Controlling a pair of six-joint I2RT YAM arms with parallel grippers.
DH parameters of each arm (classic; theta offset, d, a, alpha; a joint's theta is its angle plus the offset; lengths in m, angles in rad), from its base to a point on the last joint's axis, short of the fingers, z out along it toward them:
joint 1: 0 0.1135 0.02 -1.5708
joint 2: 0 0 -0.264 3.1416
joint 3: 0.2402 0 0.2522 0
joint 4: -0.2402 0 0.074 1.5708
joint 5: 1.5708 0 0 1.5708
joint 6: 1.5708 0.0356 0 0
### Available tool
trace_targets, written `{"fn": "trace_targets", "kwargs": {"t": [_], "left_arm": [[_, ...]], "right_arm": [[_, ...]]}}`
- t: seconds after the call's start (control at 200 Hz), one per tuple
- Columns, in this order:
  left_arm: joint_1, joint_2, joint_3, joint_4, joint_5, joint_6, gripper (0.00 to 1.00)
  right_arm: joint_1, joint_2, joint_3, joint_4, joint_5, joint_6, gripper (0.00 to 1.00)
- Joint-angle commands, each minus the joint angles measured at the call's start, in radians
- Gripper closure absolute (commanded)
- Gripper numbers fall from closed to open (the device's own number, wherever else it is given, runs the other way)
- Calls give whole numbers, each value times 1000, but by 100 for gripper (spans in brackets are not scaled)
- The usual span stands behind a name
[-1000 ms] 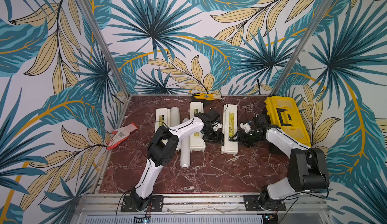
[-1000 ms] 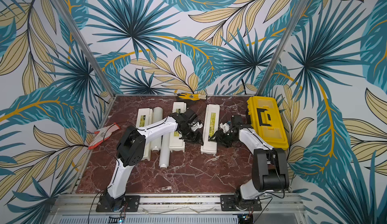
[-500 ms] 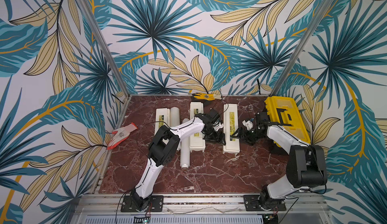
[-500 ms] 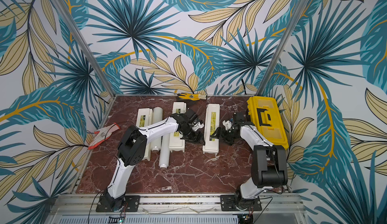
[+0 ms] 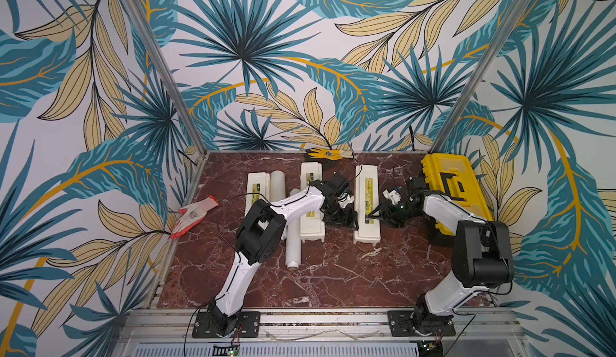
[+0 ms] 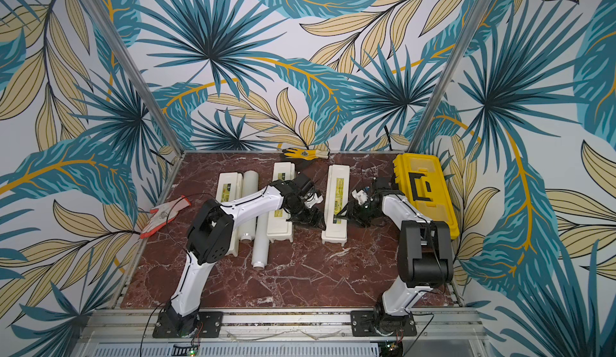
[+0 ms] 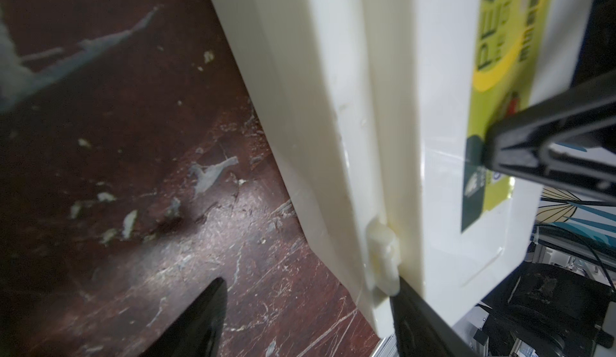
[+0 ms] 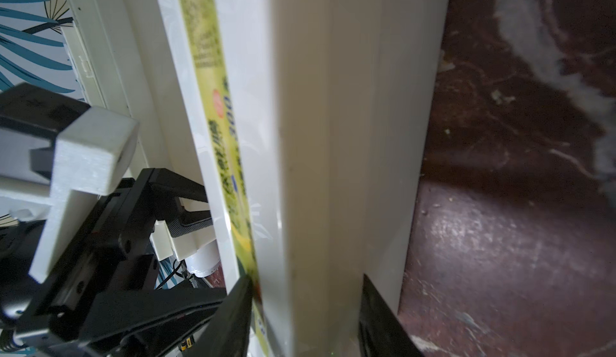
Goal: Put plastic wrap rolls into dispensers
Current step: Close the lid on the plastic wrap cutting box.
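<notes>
Table (image 5: 333, 278): red marble top, leaf-print walls around. Dispensers, 3 pcs, cream, lying flat, long axis front to back, lids down, yellow labels up: left dispenser (image 5: 257, 185), mid dispenser (image 5: 311, 175), right dispenser (image 5: 366, 180), the last set apart from the other two. Rolls, 2 in view, both on the table, outside the boxes: back roll (image 5: 277, 185) just beside left dispenser, between it and mid dispenser; front roll (image 5: 293, 242) in the same gap, nearer the robot, its end poking out past both boxes, L arm (image 5: 293, 205) crossing above it. L gripper (image 5: 351, 222) (image 7: 308, 282): at right dispenser's left side, toward its front end; fingers spread, holding nothing. In wrist view one finger (image 7: 200, 322) hangs over bare marble and the other finger (image 7: 420, 318) sits by the box's small side tab (image 7: 383, 255). R gripper (image 5: 368, 218) (image 8: 305, 305): same box, opposite side; jaws straddle its long top edge, one finger (image 8: 240, 305) on the label, the other on the side wall, apparently pinched on the lid, tho blur at the tips leaves contact unsure. Misc.: toolbox (image 5: 433, 168), yellow/black, shut, at table's right edge; yellow glove (image 5: 328, 153) at back wall; red-white glove (image 5: 195, 212) on left rim.
</notes>
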Motion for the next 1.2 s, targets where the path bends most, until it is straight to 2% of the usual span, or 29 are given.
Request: {"fn": "trace_targets", "kwargs": {"t": [0.0,0.13,0.25,0.34,0.421,0.546,0.576,0.591,0.761,0.891,1.192], "left_arm": [[-2,38,13,29,-21,-9,23],[-1,39,-21,29,-24,-11,26],[-1,39,-33,29,-23,-16,27],[-1,36,-28,29,-23,-18,28],[0,28,-18,29,-24,-21,28],[-1,3,4,29,-36,-17,27],[-1,-4,9,29,-45,-17,25],[-2,-9,12,29,-52,-17,25],[0,-51,59,29,-93,-4,22],[2,-73,104,29,-112,9,22],[5,-143,97,38,-132,49,21]], "right_arm": [[10,68,-29,-58,247,-36,52],[5,11,12,-12,214,-31,32],[5,-28,89,-5,220,-15,22],[5,-49,132,13,223,15,19],[12,-64,156,16,268,37,17],[47,-89,180,-8,407,83,13],[62,-94,185,-14,435,90,3],[71,-96,189,-18,450,95,1],[184,-98,213,-38,630,145,1],[262,-42,280,-100,798,211,1],[327,64,370,-128,866,255,1]]}}
